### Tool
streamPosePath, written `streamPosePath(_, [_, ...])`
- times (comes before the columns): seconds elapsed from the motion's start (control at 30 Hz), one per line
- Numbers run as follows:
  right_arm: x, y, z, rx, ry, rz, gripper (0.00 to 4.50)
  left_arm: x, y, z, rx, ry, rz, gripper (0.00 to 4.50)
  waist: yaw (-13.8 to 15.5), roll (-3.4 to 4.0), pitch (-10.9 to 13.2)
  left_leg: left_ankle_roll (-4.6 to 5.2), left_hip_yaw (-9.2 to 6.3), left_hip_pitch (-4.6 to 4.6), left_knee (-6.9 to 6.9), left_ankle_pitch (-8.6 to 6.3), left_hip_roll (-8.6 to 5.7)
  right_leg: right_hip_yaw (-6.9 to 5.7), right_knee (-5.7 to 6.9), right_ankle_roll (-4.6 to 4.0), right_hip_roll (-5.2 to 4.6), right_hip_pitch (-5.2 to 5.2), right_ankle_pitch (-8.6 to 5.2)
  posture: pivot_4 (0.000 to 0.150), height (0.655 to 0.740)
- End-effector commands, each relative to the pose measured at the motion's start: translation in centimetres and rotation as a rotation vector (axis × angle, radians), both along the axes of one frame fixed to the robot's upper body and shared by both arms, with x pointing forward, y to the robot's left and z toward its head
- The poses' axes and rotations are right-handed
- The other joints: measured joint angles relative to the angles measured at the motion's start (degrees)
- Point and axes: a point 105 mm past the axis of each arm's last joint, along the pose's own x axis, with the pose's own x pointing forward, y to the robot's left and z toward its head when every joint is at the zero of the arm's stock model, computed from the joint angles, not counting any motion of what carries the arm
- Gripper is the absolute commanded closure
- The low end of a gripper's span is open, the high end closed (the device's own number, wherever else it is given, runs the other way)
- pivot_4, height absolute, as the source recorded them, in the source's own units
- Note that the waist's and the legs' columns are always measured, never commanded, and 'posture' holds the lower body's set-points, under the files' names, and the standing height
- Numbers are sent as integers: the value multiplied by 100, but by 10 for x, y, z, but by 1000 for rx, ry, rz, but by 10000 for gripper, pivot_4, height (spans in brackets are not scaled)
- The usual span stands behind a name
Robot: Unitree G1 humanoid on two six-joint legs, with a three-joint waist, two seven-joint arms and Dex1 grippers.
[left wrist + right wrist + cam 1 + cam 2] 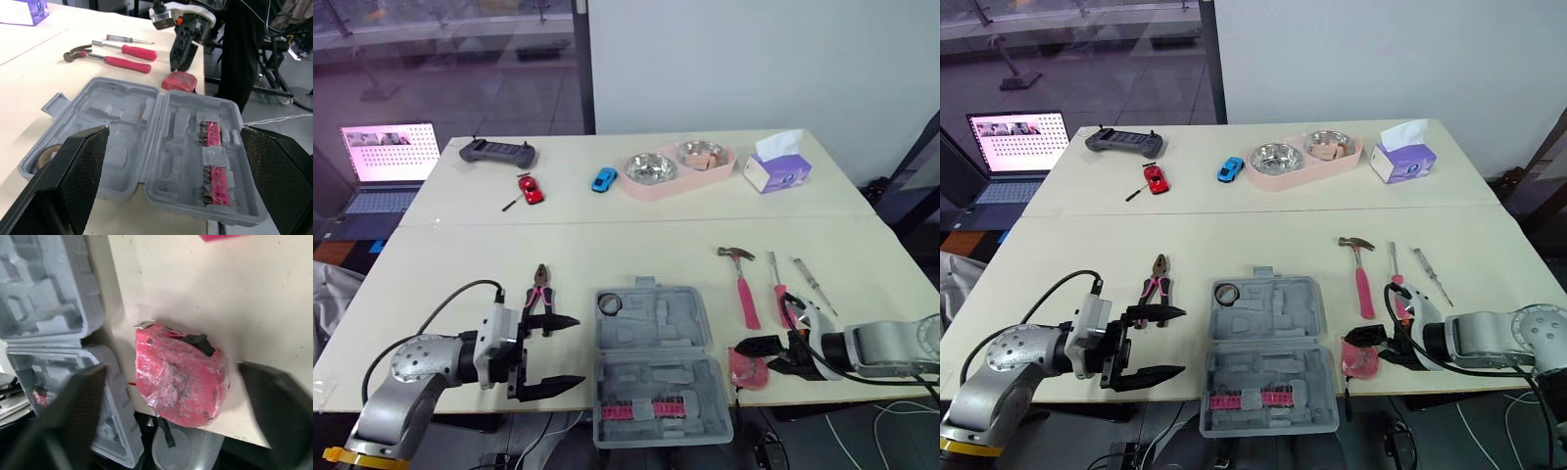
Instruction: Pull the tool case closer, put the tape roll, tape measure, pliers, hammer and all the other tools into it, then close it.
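Tool case (pixel 654 362) lies open at the near edge of the table (pixel 636 250), both grey halves flat. A row of pink bits (pixel 644 410) sits in the near half, and the tape roll (pixel 610 304) is tucked into the far left corner of the far half.

At the case's left, the left gripper (pixel 579 351) hangs with its two black fingers spread wide and nothing between them. The pink-handled pliers (pixel 540 289) lie on the table just beyond it.

At the case's right, the right gripper (pixel 754 356) is low over the table edge, its jaws parted to either side of the red tape measure (pixel 181 382). The tape measure rests on the table just beside the case. Whether the fingers touch it cannot be told.

Farther back on that side lie the pink-handled hammer (pixel 742 279) and two screwdrivers (pixel 776 284) (pixel 813 284), side by side and well clear of the case.

Along the far side of the table stand a dark controller (pixel 497 152), a red toy car (pixel 530 188), a blue toy car (pixel 604 179), a pink tray (pixel 680 186) with two steel bowls, and a tissue box (pixel 776 168).
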Motion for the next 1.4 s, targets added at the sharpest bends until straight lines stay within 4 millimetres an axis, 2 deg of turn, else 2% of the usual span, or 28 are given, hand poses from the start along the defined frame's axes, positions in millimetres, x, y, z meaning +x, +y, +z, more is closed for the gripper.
streamPosePath(0.03, [7,-3,18,-24,-86,11,397,-2,-1,5,3,-23,-10,0,0,0,0,0,0,0,0,0,0,0,0,0,0,0,0,1500,7370])
streamPosePath(0.13, [3,5,33,-110,-187,178,397,-1,0,5,4,-15,5,0,1,9,5,0,0,0,-1,0,1,0,0,0,8,-1,0,1500,7370])
streamPosePath(0.2, [-4,16,41,-279,-372,461,397,1,3,4,12,-12,22,0,2,32,9,0,3,-2,-2,0,1,-4,0,1,12,-5,0,1500,7370])
streamPosePath(0.23, [-11,19,39,-341,-443,619,397,1,5,3,19,-11,24,0,14,52,6,0,4,-3,-2,0,1,-6,1,4,13,-8,-1,1500,7370])
streamPosePath(0.3, [-25,21,30,-410,-564,895,397,1,7,3,25,-13,20,0,12,39,3,-1,5,-1,-5,-1,3,-12,2,52,25,-8,-8,1500,7370])
streamPosePath(0.4, [-39,16,15,-442,-700,1149,397,3,6,7,27,-16,16,0,6,25,5,-4,5,4,-6,-2,9,-19,1,65,27,3,-13,1500,7370])
streamPosePath(0.47, [-40,7,6,-515,-785,1280,397,4,4,9,27,-16,14,0,-3,30,7,-5,16,8,-3,-2,4,-7,1,39,15,3,2,1500,7370])
streamPosePath(0.53, [-39,7,2,-507,-847,1302,397,4,2,12,29,-17,12,0,-19,24,10,-6,24,15,0,-2,3,3,1,19,13,6,1,1500,7370])
streamPosePath(0.7, [-19,5,-6,-594,-933,1270,397,5,-1,17,33,-15,11,0,-6,17,13,-7,22,32,-8,-2,15,9,3,6,19,16,-1,1500,7370])
streamPosePath(0.97, [-16,-1,-26,-656,-849,1265,397,9,1,23,45,-13,24,0,9,17,14,-7,17,32,-7,-2,11,9,5,4,19,18,-1,1500,7370])
streamPosePath(1.2, [-15,8,-28,-615,-827,1234,397,7,0,19,46,-10,30,0,-3,7,10,-7,16,48,-9,-2,15,10,5,2,19,31,-2,1500,7370])
streamPosePath(1.4, [-16,8,-34,-620,-797,1257,397,4,1,16,42,-9,33,0,-4,0,7,-8,16,59,-12,-3,18,11,5,0,19,39,-2,1500,7370])
